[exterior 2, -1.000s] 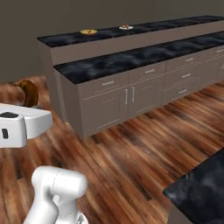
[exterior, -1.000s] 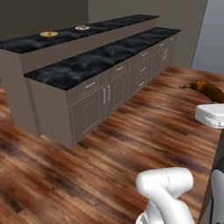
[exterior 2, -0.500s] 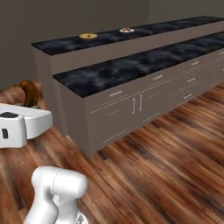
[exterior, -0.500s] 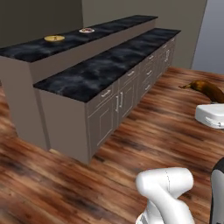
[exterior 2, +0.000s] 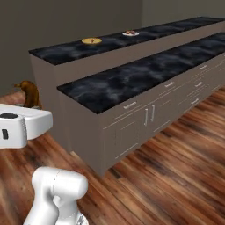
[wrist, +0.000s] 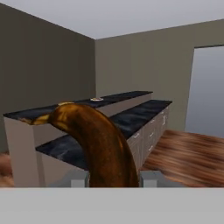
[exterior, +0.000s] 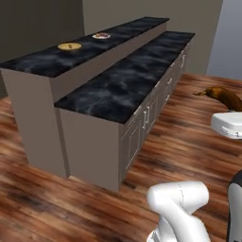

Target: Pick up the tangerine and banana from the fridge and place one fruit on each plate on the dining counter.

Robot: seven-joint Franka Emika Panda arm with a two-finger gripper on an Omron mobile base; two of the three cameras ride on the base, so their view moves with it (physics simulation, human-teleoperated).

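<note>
Banana in hand, my rig closes on the dining counter.

My gripper [wrist: 112,181] is clamped on the banana [wrist: 98,142], which rises between the finger tips and fills the middle of the hand view; from the base it pokes up past the white hand [exterior: 222,96]. Over the last second the whole scene has slid and grown, so my base has driven, not the furniture. The dining counter [exterior: 71,59] now stands nearer, the yellow plate [exterior: 69,46] and the white plate [exterior: 101,36] on its top. The white plate seems to hold something small, too blurred to name. No writing or brand is readable anywhere.
</note>
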